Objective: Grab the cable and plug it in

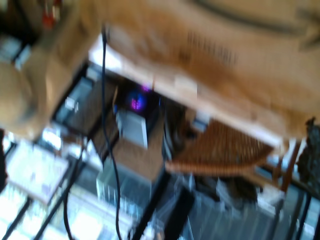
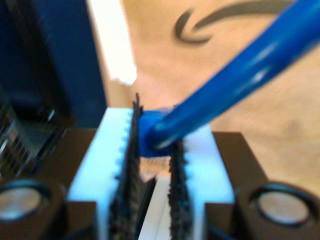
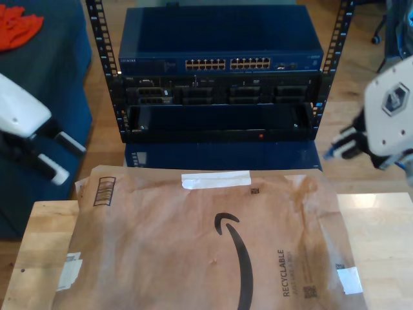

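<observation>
My second gripper (image 2: 152, 150) is clamped on the cable (image 2: 235, 80), whose bright-blue length runs out from between the white toothed pads (image 2: 112, 150) toward two o'clock over the brown paper mailer (image 2: 165, 75). In the exterior view an arm (image 3: 387, 113) hangs at three o'clock beside the blue network switch (image 3: 219, 48) in its rack, with a speck of blue at its jaws, while another arm (image 3: 26, 123) sits at nine o'clock with its two fingers (image 3: 61, 161) spread apart. My first gripper is open, though its blurred wrist view gives only the mailer (image 1: 210, 60) and clutter beyond it.
</observation>
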You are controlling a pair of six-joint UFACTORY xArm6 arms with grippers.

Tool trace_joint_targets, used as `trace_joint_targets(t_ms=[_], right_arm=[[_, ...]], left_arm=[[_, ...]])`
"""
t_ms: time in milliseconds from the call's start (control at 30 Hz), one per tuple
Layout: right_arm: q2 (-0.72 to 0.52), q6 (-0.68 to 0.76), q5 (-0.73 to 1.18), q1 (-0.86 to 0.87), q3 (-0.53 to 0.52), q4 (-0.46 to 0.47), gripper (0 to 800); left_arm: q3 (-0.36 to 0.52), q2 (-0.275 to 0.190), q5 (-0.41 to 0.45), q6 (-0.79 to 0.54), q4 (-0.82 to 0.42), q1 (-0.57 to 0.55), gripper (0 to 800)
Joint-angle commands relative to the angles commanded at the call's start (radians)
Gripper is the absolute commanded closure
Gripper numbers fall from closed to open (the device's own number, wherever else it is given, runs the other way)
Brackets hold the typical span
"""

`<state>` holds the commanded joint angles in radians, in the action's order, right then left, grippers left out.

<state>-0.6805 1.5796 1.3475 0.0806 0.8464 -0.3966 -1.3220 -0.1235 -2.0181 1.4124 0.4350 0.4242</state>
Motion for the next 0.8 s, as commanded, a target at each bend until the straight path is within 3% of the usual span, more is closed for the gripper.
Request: trace_joint_targets(t_ms=[167, 300, 533, 800], right_arm=[[0.034, -0.002, 0.021, 0.005, -0.017, 0.132, 799], [0.049, -0.009, 0.017, 0.006, -0.051, 0.170, 799], [0.054, -0.021, 0.014, 0.011, -0.091, 0.184, 799], [0.051, -0.051, 0.012, 0.020, -0.138, 0.184, 799]], left_arm=[[0.115, -0.078, 0.011, -0.087, -0.184, 0.009, 0], [0.226, -0.129, 0.071, -0.164, -0.299, 0.074, 0], [0.370, -0.169, 0.101, -0.488, -0.361, 0.318, 0], [0.545, -0.221, 0.186, -0.707, -0.485, 0.600, 0]])
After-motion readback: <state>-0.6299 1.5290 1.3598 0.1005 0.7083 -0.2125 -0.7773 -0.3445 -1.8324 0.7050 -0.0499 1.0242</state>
